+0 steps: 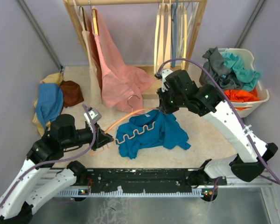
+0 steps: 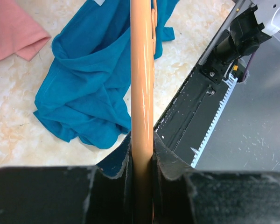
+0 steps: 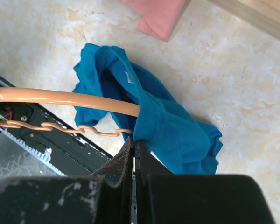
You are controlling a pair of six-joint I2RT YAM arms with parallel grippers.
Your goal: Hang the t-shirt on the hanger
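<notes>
From above, the hanger [image 1: 130, 115] lies slantwise over the counter [image 1: 200, 135], its hook [image 1: 133, 100] pointing toward the rack [image 1: 74, 28] at the back. The t-shirt [image 1: 154, 133] is heaped under and around the hanger's right half, and the wavy bar [image 1: 135, 132] lies across the cloth. The left pincer [image 1: 104, 138] holds the hanger's left end and the right pincer [image 1: 164, 111] sits at its right end. Only this view takes in the basket [image 1: 261, 95] of clothes on the right.

The left wrist view gives the grip itself: the hanger's arm [image 2: 142, 84] runs straight up the frame, clamped between the two fingers of the left pincer [image 2: 142, 158]. The t-shirt [image 2: 88, 84] lies crumpled on the counter to its left.

The right wrist view shows what the top view hides. The hanger's arm [image 3: 60, 98] goes into the t-shirt [image 3: 172, 130] and vanishes under the cloth, and a small white label [image 3: 129, 78] shows inside the neck. The right pincer [image 3: 133, 147] is pressed together, its tips pinching the edge of the shirt's neck opening just beside the end of the wavy bar [image 3: 60, 127]. A corner of pink cloth [image 3: 161, 14] lies well apart.
</notes>
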